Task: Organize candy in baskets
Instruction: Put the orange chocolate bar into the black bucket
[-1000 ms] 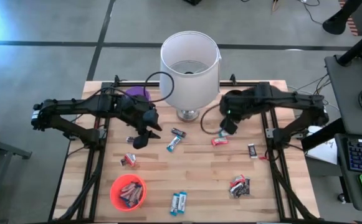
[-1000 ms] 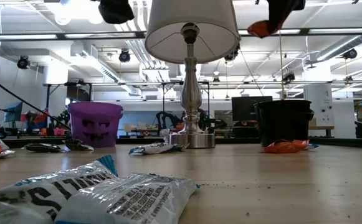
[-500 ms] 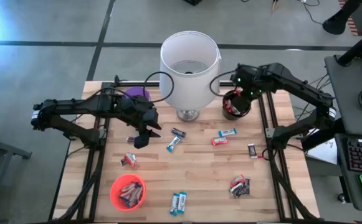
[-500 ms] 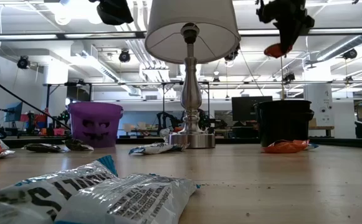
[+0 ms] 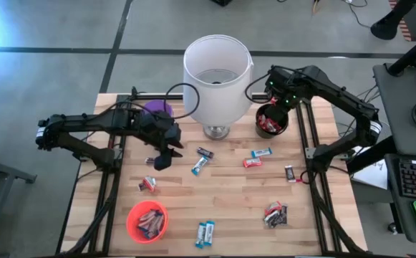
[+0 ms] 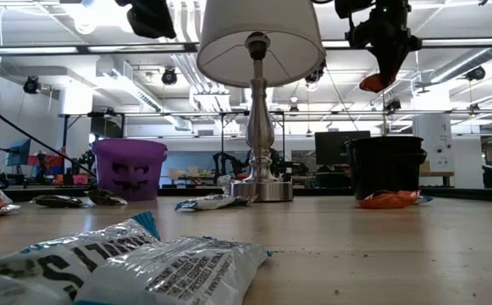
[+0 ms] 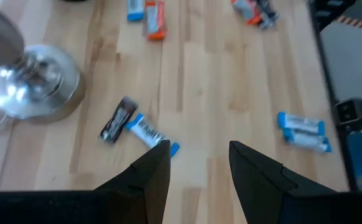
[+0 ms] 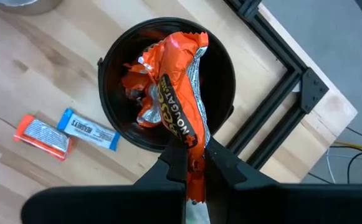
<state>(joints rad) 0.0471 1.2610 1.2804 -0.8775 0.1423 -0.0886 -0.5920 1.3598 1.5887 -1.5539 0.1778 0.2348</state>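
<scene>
High view: the right gripper (image 5: 278,107) hangs above the black basket (image 5: 272,122) on the wooden table (image 5: 229,193), while the left gripper (image 5: 163,159), jaws parted and empty, waits near a blue-and-white bar (image 5: 199,166). Low view: the orange wrapper (image 6: 376,82) dangles well above the basket rim against an open workshop ceiling, so lower before release to prevent a bounce-out. Right wrist view: fingers clamp the wrapper's tail; centre it over the basket's mouth (image 8: 166,81), already holding orange candies, then open fully.
</scene>
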